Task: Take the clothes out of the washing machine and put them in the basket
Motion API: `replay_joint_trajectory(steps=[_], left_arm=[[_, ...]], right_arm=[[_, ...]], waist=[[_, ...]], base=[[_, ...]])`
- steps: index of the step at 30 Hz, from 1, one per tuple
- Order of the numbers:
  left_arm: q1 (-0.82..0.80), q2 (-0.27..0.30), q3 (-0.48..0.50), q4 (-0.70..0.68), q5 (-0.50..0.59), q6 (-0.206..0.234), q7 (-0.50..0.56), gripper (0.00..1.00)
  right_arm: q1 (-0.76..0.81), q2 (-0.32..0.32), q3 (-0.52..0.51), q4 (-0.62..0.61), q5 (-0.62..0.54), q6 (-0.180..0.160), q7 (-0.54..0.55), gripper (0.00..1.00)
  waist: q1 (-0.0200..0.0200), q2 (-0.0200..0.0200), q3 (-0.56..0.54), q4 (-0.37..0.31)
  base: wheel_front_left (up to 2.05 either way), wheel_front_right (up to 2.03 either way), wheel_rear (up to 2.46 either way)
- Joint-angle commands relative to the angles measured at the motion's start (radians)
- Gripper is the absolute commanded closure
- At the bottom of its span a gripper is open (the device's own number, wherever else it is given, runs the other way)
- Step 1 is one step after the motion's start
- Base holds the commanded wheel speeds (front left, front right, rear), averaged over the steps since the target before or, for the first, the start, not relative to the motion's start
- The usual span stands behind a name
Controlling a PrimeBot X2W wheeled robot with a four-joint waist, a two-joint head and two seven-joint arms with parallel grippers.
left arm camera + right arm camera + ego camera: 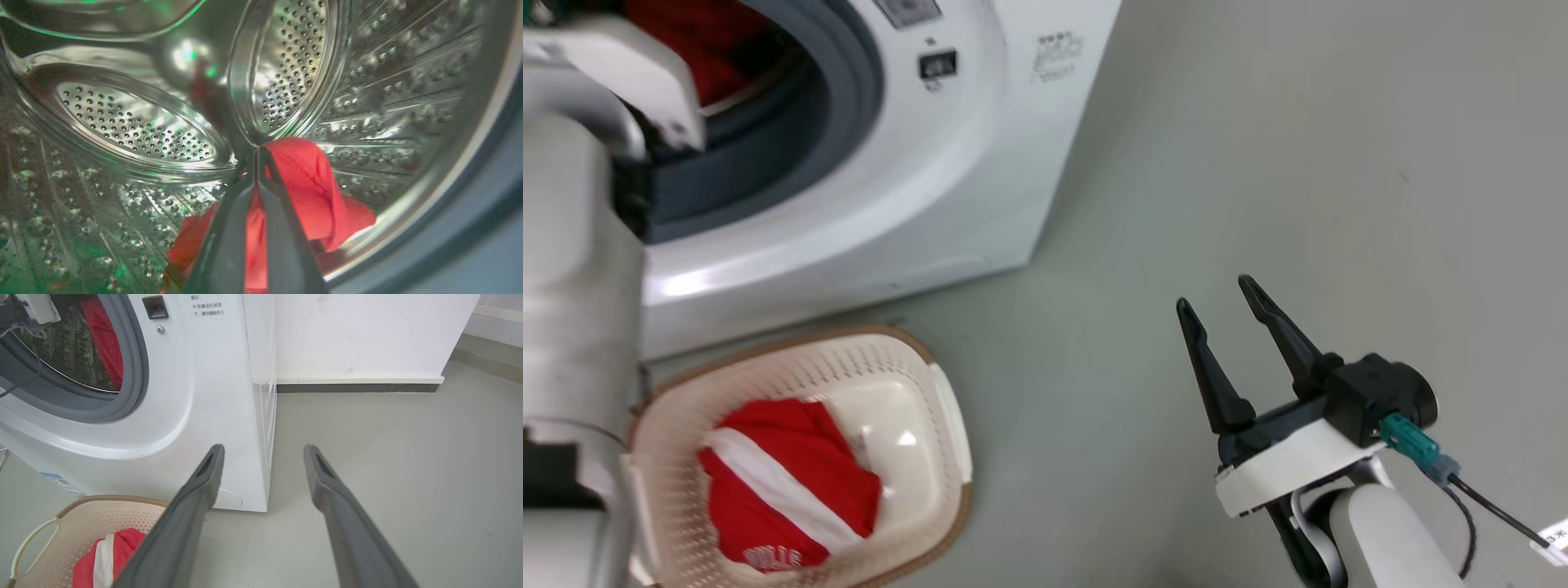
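The white washing machine [980, 163] [212, 396] stands with its grey-ringed mouth uncovered. My left arm [572, 245] reaches into it. Inside the steel drum [122, 122], my left gripper [257, 153] is shut on a red garment [310, 192], which drapes up from the drum floor to the fingertips; red cloth also shows between the fingers. That red garment [694, 41] [106, 343] is also seen through the mouth. The cream basket [915, 359] [102, 498] sits in front of the washer and holds a red garment with a white stripe [784, 482] [122, 543]. My right gripper [1214, 291] [264, 447] hangs open over the floor, right of the basket.
Grey floor [1258, 163] stretches to the right of the washer. A white wall with a dark baseboard [355, 386] runs behind it. A cable [1494, 506] trails from my right wrist.
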Motion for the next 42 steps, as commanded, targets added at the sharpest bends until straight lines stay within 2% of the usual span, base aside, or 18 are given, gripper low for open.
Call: replay_joint_trajectory(steps=[1,10,16,22,28,34,37,42], left_arm=[[0.05,-0.021,0.002,0.002,-0.013,-0.003,-0.023,1.0],[0.24,-0.096,0.043,-0.094,-0.089,-0.029,-0.059,1.0],[0.356,-0.132,0.041,-0.288,-0.083,-0.035,-0.061,1.0],[0.441,-0.141,0.031,-0.503,-0.077,-0.027,-0.06,1.0],[0.557,-0.136,0.038,-0.759,-0.091,0.008,-0.035,1.0],[0.726,-0.117,0.058,-0.989,-0.101,0.064,0.025,1.0],[0.83,-0.123,0.058,-1.039,-0.119,0.084,0.05,1.0],[0.977,-0.151,0.05,-1.014,-0.152,0.112,0.071,1.0]], right_arm=[[0.025,0.0,-0.011,-0.005,-0.009,-0.001,0.013,0.0],[0.105,0.0,-0.055,-0.033,-0.032,-0.001,0.069,0.0],[0.152,0.0,-0.092,-0.058,-0.04,-0.001,0.098,0.0],[0.18,0.0,-0.11,-0.081,-0.048,-0.001,0.122,0.0],[0.199,0.0,-0.129,-0.103,-0.052,-0.001,0.136,0.0],[0.21,0.0,-0.139,-0.115,-0.06,-0.001,0.146,0.0],[0.211,0.0,-0.138,-0.121,-0.063,-0.001,0.149,0.0],[0.207,0.0,-0.134,-0.127,-0.063,-0.001,0.149,0.0]], waist=[[0.0001,-0.0001,-0.117,0.074],[0.0001,-0.0001,-0.27,0.148],[0.0001,-0.0001,-0.331,0.205],[0.0001,-0.0001,-0.362,0.246],[0.0001,-0.0001,-0.38,0.272],[0.0001,-0.0001,-0.384,0.289],[0.0001,-0.0001,-0.379,0.295],[0.0001,-0.0001,-0.361,0.295]], base=[[0.0,0.0,0.0],[0.0,0.0,0.0],[0.0,0.0,0.0],[0.0,0.0,0.0],[0.0,0.0,0.0],[0.0,0.0,0.0],[0.0,0.0,0.0],[0.0,0.0,0.0]])
